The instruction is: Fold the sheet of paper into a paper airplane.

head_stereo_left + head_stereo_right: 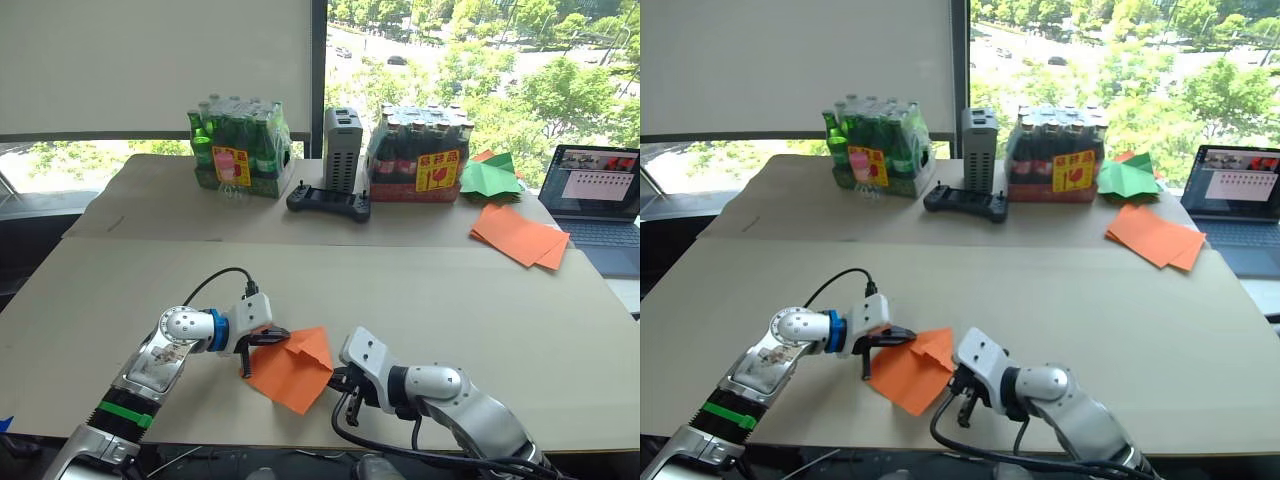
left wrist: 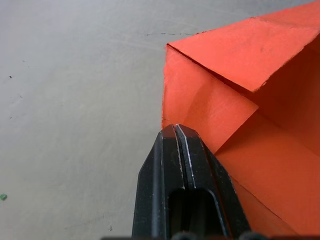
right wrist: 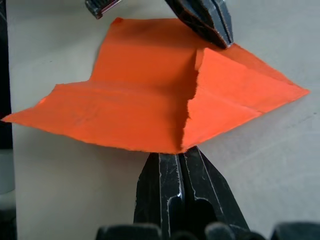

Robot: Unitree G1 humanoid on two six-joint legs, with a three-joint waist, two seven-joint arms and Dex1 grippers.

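We have the sheet of paper lying on the table between our two grippers, with a corner flap already folded over and creases showing across it. Our left gripper has its fingers pressed together at the sheet's edge; in its wrist view the tips sit right against the folded layer, and we judge they are pinching it, though the contact line itself is hidden under the fingertips. Our right gripper meets the opposite edge, fingers likewise closed with no gap, the paper's rim lying just in front of the tips, so we read it as nipped on that edge too.

The paper looks very light and thin, limp where it is single and stiffer along the creases. The inner edge of the flap is ragged, which tells us it tears easily, so pulling the two grippers apart is a risk. We think the best hold is near a folded edge, where doubled layers give more body. It will slide readily on the smooth table unless one gripper pins it.
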